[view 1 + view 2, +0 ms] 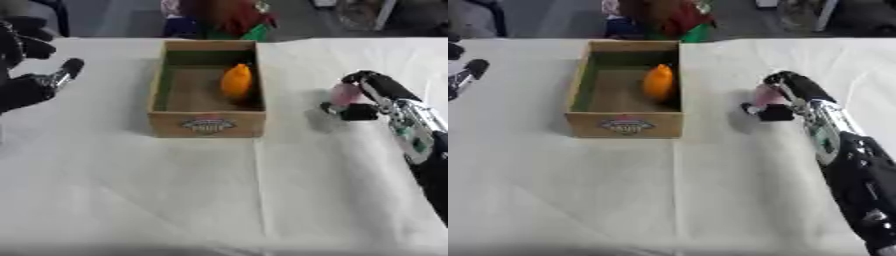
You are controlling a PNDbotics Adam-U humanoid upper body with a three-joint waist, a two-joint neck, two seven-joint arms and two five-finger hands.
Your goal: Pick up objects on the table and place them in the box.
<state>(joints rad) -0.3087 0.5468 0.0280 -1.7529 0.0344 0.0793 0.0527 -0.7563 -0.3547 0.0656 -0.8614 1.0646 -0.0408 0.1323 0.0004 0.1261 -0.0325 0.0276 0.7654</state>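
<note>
So the white cloth-covered surface (131, 190) carries an open brown cardboard box (207, 125) near the middle. The black left robot hand (31, 82) sits well left of the box, fingers loosely spread, holding nothing. Right of the box, the right robot hand (785, 97) is curled around a small pink object (765, 94). An orange rounded object (236, 81) lies inside the box, by its right wall.

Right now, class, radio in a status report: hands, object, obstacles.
Right hand shut on pink object, beside box. Left hand idle, open. Orange item already boxed. Path clear.
</note>
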